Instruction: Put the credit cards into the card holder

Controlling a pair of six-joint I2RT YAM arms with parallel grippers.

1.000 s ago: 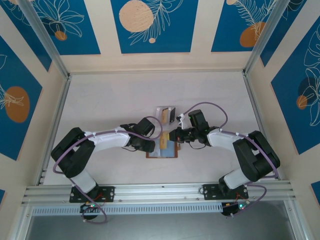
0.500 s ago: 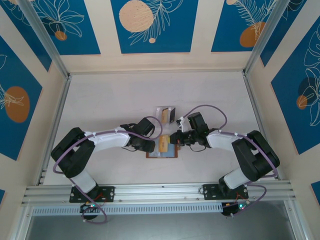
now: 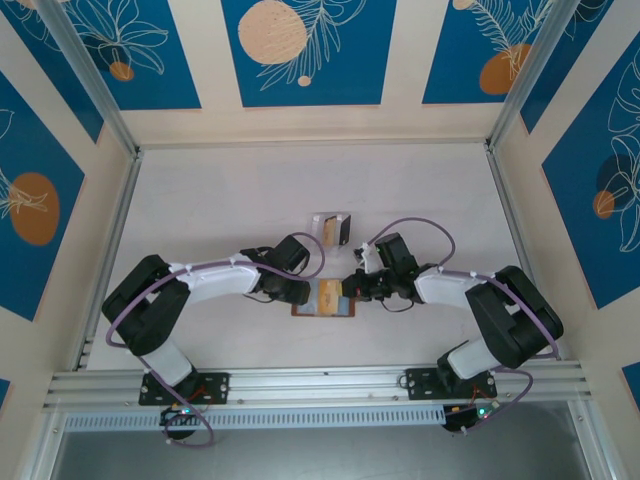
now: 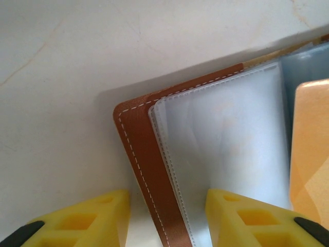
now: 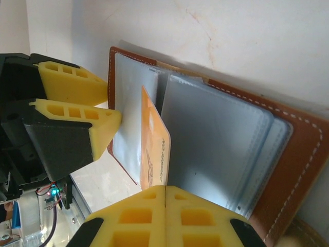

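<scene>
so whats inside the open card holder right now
Frosted plastic sleeves in the card holder, and an orange card pinched by the right gripper standing among them. Whether it's in a pocket is hidden.

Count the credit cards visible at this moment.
3. An orange card is pinched in the right end effector at the open card holder; a tan card and a dark card stand in the clear box. Others may be hidden.

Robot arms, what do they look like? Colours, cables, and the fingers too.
Both the left arm and the right arm have white link shells between bulky black joints, and a purple cable loops along each. The fingers are yellow wedge-shaped blocks with rectangular hollow cells, black at their roots.
</scene>
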